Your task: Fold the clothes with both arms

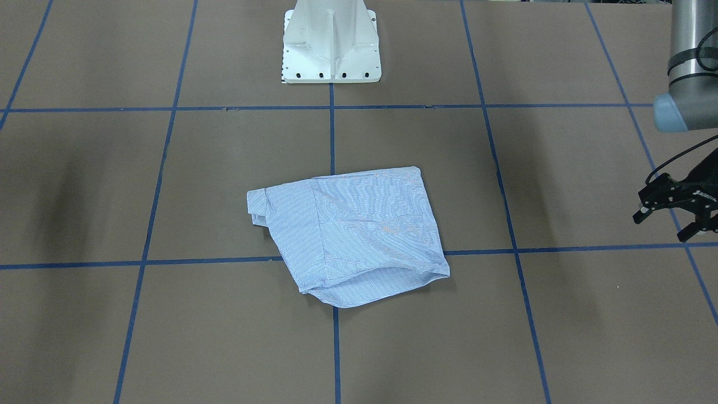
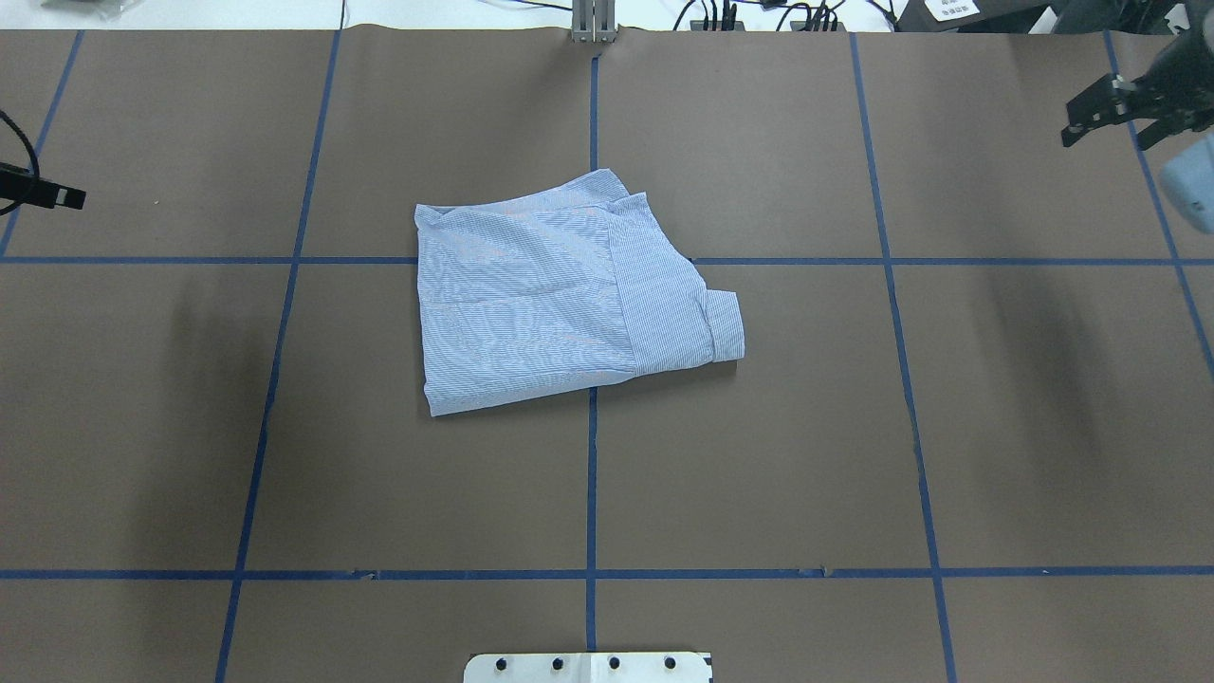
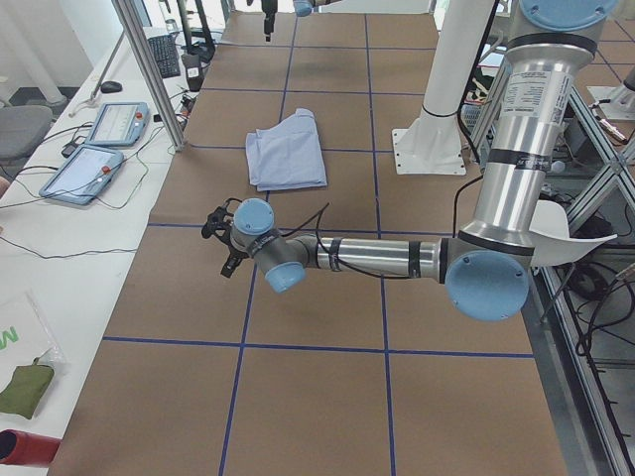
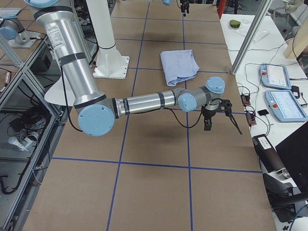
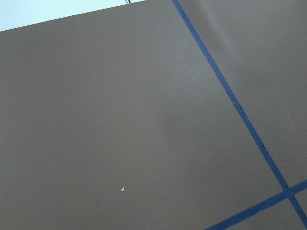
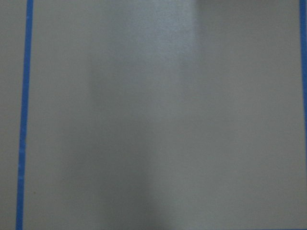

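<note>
The light blue striped shirt [image 1: 348, 235] lies folded into a compact bundle near the middle of the brown table, with a sleeve cuff sticking out at one side; it also shows in the overhead view [image 2: 560, 304] and both side views [image 3: 288, 154] [image 4: 179, 65]. My left gripper [image 1: 661, 227] hovers over the table far out on my left, open and empty, well away from the shirt; only one fingertip [image 2: 43, 194] shows in the overhead view. My right gripper [image 2: 1105, 133] hovers far out on my right, open and empty. Both wrist views show only bare table.
The white pedestal base [image 1: 331, 45] stands behind the shirt on the robot's side. Blue tape lines [image 2: 593, 474] mark a grid on the brown table cover. Tablets [image 3: 99, 149] and cables lie on the white bench beyond the far table edge, beside an aluminium post [image 3: 149, 69].
</note>
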